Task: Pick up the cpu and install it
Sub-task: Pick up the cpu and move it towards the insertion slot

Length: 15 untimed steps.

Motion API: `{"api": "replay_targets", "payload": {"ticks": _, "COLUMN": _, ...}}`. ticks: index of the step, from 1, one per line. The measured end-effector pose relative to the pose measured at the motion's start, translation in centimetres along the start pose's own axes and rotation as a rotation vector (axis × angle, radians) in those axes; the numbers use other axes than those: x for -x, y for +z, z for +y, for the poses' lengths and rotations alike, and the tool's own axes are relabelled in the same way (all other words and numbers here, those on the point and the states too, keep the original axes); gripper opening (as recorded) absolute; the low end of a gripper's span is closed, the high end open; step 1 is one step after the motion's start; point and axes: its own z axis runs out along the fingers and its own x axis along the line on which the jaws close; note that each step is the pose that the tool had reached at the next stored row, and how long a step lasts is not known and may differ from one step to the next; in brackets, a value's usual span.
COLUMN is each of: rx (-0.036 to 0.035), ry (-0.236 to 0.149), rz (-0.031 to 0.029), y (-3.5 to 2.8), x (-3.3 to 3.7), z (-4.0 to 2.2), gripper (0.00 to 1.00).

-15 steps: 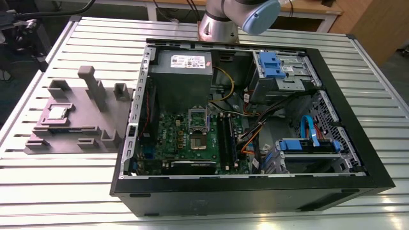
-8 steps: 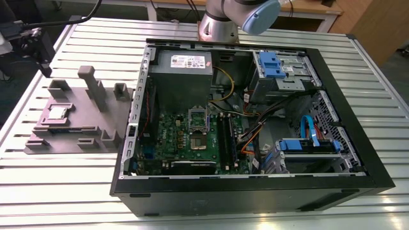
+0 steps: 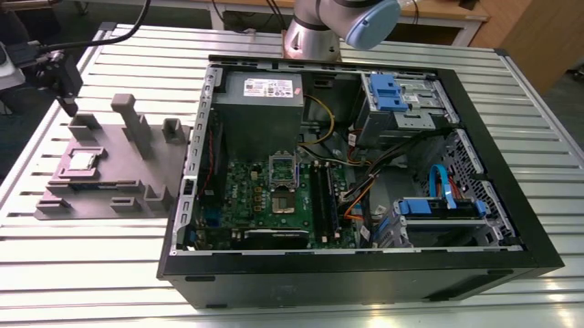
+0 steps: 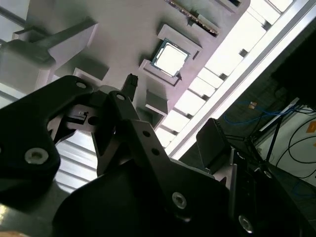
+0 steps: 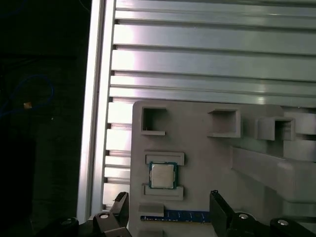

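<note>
A slatted metal surface (image 3: 82, 273) carries two containers. At the exterior view's left sits a purple-grey plastic tray (image 3: 109, 167) with upright blocks. The cpu (image 3: 82, 161), a small silver-topped square, lies flat in a shallow recess of the tray, with a raised lip on two opposite sides. A thin dark strip with a blue edge (image 5: 173, 216) lies in the tray just beside it.

At the exterior view's right, an open black computer case (image 3: 365, 273) holds a green motherboard (image 3: 264, 198), a grey metal box (image 3: 260, 92) with a white label, blue drive brackets (image 3: 388, 92) and loose cables.

The black pincer (image 3: 68, 106) hangs above the tray, apart from the cpu and touching nothing. In the first wrist view the pincer (image 5: 168, 210) is released. Its two fingers (image 5: 217, 210) stand well apart with nothing gripped, and the cpu (image 5: 162, 176) lies just beyond the fingertips, in line with the gap.

The second wrist view shows the cpu (image 4: 170, 58) past the pincer's dark linkage, with cables beyond the surface's edge.
</note>
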Motion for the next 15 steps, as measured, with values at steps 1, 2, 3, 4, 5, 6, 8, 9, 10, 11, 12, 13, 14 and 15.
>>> {"api": "replay_targets", "payload": {"ticks": 1, "rx": 0.0, "ry": 0.0, "rz": 0.0, "y": 0.18, "x": -0.01, "z": -0.01, "gripper": 0.75}}
{"api": "replay_targets", "payload": {"ticks": 2, "rx": 0.0, "ry": 0.0, "rz": 0.0001, "y": 0.35, "x": -0.03, "z": -0.02, "gripper": 0.75}}
{"api": "replay_targets", "payload": {"ticks": 3, "rx": 0.0, "ry": 0.0, "rz": 0.0, "y": 0.55, "x": -0.05, "z": -0.03, "gripper": 0.75}}
{"api": "replay_targets", "payload": {"ticks": 4, "rx": 0.0, "ry": 0.0, "rz": 0.0, "y": 0.74, "x": -0.08, "z": -0.03, "gripper": 0.75}}
{"api": "replay_targets", "payload": {"ticks": 5, "rx": 0.0, "ry": 0.0, "rz": 0.0, "y": 0.92, "x": -0.09, "z": -0.04, "gripper": 0.75}}
{"api": "replay_targets", "payload": {"ticks": 6, "rx": 0.0, "ry": 0.0, "rz": 0.0, "y": 1.07, "x": -0.1, "z": -0.05, "gripper": 0.75}}
{"api": "replay_targets", "payload": {"ticks": 8, "rx": -0.0001, "ry": 0.0, "rz": 0.0001, "y": 1.13, "x": -0.11, "z": -0.05, "gripper": 0.75}}
{"api": "replay_targets", "payload": {"ticks": 9, "rx": -0.0001, "ry": 0.0, "rz": 0.0002, "y": 1.13, "x": -0.11, "z": -0.05, "gripper": 0.75}}
{"api": "replay_targets", "payload": {"ticks": 10, "rx": -0.0001, "ry": 0.0, "rz": 0.0001, "y": 1.13, "x": -0.11, "z": -0.05, "gripper": 0.75}}
{"api": "replay_targets", "payload": {"ticks": 11, "rx": -0.0001, "ry": 0.0, "rz": 0.0, "y": 1.13, "x": -0.11, "z": -0.05, "gripper": 0.75}}
{"api": "replay_targets", "payload": {"ticks": 12, "rx": -0.0001, "ry": 0.0, "rz": -0.0001, "y": 1.14, "x": -0.11, "z": -0.05, "gripper": 0.75}}
{"api": "replay_targets", "payload": {"ticks": 13, "rx": 0.0, "ry": 0.0, "rz": -0.0001, "y": 1.14, "x": -0.11, "z": -0.05, "gripper": 0.75}}
{"api": "replay_targets", "payload": {"ticks": 14, "rx": 0.0, "ry": 0.0, "rz": -0.0002, "y": 1.14, "x": -0.11, "z": -0.05, "gripper": 0.75}}
{"api": "replay_targets", "payload": {"ticks": 15, "rx": 0.0, "ry": 0.0, "rz": -0.0003, "y": 1.14, "x": -0.11, "z": -0.05, "gripper": 0.75}}
